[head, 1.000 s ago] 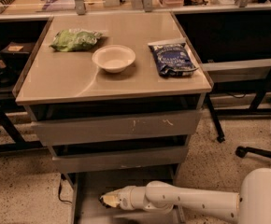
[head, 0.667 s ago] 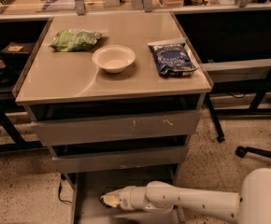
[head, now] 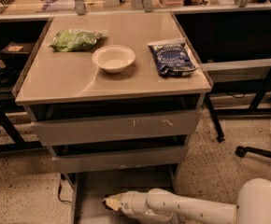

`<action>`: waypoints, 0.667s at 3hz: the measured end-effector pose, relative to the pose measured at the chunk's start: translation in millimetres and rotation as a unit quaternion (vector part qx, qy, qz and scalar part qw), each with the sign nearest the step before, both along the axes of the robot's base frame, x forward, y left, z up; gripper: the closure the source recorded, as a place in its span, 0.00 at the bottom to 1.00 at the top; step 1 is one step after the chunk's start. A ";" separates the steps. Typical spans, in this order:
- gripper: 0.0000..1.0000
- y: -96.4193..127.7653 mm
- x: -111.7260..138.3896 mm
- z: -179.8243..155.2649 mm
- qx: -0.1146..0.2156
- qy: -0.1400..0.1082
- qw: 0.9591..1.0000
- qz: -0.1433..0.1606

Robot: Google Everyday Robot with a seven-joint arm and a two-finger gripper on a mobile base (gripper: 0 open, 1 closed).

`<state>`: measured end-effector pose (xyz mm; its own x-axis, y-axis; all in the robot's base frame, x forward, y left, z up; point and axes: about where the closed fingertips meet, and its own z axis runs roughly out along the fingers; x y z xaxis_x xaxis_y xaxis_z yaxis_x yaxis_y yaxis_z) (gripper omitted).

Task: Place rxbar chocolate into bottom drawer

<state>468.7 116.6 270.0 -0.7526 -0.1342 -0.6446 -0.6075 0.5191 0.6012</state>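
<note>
The bottom drawer [head: 92,186] stands pulled out at the foot of the grey cabinet, showing its flat grey floor and thin side rails. My white arm reaches in low from the right. Its gripper [head: 108,203] hovers just over the drawer floor, towards the front left. The rxbar chocolate is hidden from this view, and I cannot make it out at the gripper's tip.
On the cabinet top lie a green bag [head: 74,39], a white bowl [head: 113,58] and a blue bag [head: 172,58]. The two upper drawers [head: 117,127] are shut above my arm. A chair base [head: 259,152] stands at the right, and table legs at the left.
</note>
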 end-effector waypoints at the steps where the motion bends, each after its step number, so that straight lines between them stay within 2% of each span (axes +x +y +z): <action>1: 1.00 -0.3 5.3 -12.2 0.008 0.002 1.000 -0.007; 2: 1.00 0.2 7.7 -26.0 0.012 0.018 1.000 -0.005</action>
